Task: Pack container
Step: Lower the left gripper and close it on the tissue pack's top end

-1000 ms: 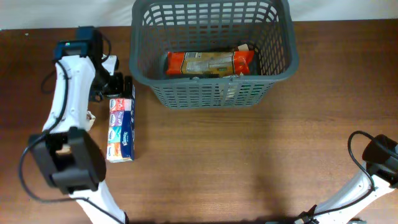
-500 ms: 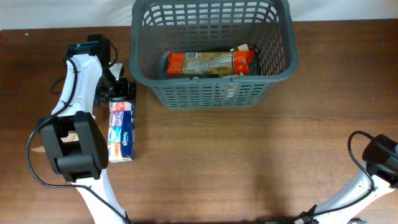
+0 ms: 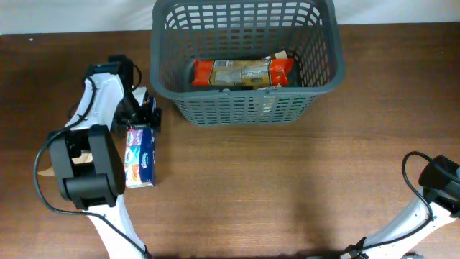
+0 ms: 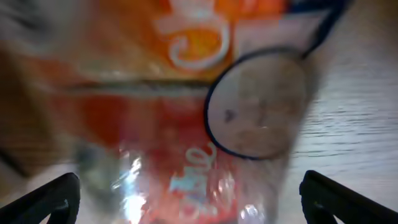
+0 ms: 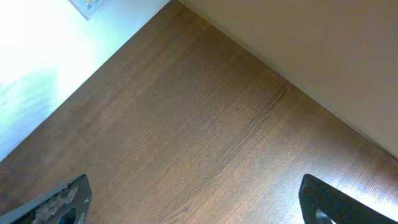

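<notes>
Left wrist view: left fingers [image 4: 43, 200] spread wide above the colourful packet [image 4: 186, 124].

Surface: brown wooden table [image 3: 287, 187] | far centre: dark grey container [image 3: 244, 108] standing on it | left: colourful packet [image 3: 141, 155] lying flat

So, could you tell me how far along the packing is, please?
Done: one orange packet lies in the container. In hand: the left end effector, open, sits at the colourful pack on the table. Left: grasping it and putting it in.
</notes>
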